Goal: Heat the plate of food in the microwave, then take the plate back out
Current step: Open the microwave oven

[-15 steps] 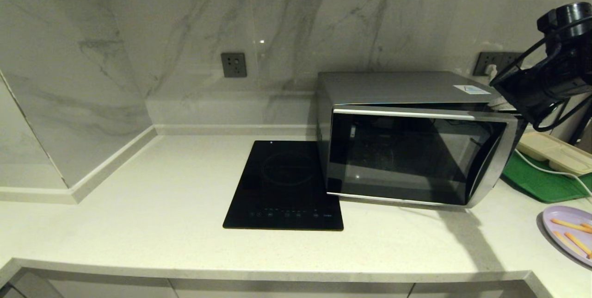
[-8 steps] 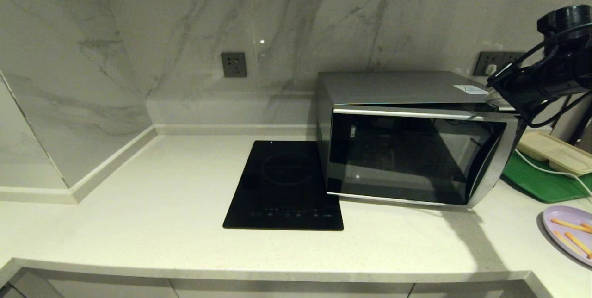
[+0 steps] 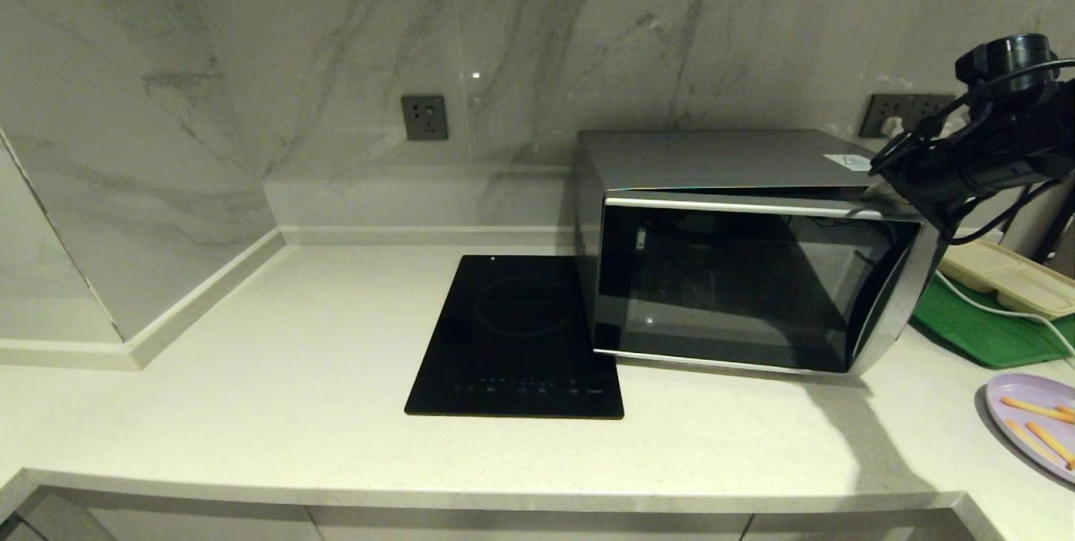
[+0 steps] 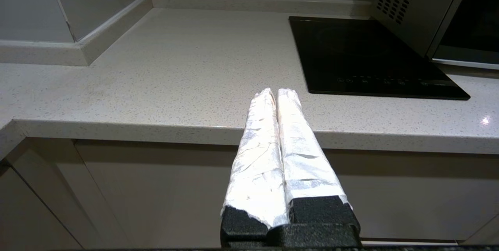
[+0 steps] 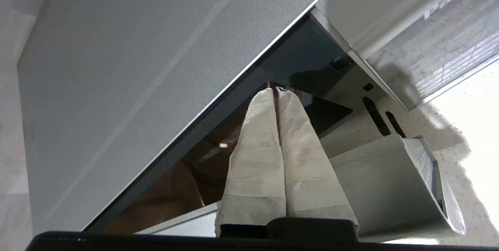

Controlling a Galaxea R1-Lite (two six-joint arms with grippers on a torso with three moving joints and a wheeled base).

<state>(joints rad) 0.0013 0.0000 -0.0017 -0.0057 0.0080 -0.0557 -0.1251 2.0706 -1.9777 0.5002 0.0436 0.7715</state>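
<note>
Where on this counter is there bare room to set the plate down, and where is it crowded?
Bare counter runs from the left wall corner to the induction cooktop, plus the front strip before the microwave. Right of the microwave is crowded: green tray, beige tray, cable and the plate of food.

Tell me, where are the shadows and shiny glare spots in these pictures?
Head view: the microwave throws a dark shadow forward across the countertop, and a small glint sits on the marble wall. Left wrist view: a bright sparkle on the counter's edge. Right wrist view: strong white glare washes out the counter beside the microwave's open door.
</note>
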